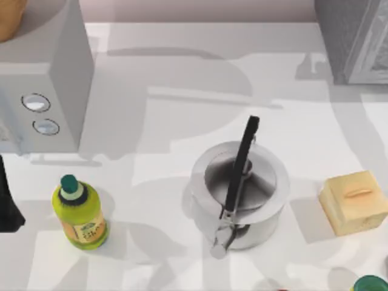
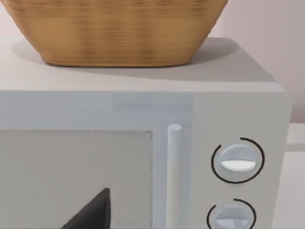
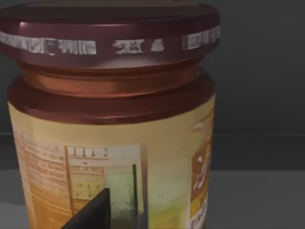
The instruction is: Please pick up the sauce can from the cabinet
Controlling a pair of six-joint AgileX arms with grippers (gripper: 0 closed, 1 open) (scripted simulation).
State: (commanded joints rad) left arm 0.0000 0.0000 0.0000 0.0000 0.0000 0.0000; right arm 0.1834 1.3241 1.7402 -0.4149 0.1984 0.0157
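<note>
Two dials (image 1: pixel 40 114) face out from the grey microwave (image 1: pixel 57 73) at the counter's (image 1: pixel 163 121) far left in the top view, with a woven basket (image 1: pixel 9 18) sitting on top of the oven. The left wrist view looks squarely at that microwave's door, handle (image 2: pixel 174 162) and dials, the basket resting on its roof; a dark fingertip of the left pincer (image 2: pixel 93 212) pokes into view low in front of the door, and whether that pincer is released or clenched cannot be told. A dark part of the left arm (image 1: pixel 7 200) sits at the counter's left edge. Just beside it stands a yellow-green bottle (image 1: pixel 80 212) with a green cap. At centre is a silver pot (image 1: pixel 239 191) with a long black handle (image 1: pixel 242 163) lying across it. Right of the pot lies a tan block of bread (image 1: pixel 353 201), and a green-capped object (image 1: pixel 371 284) peeks in at the lower right corner. A grey cabinet (image 1: pixel 351 39) occupies the far right corner. The right wrist view, inside a dark enclosure, shows the sauce can (image 3: pixel 114 124) very near, upright on a grey shelf (image 3: pixel 257 200), dark red lid above an orange-tan label. One dark fingertip of the right pincer (image 3: pixel 93 212) shows against the label; its grip cannot be told.
</note>
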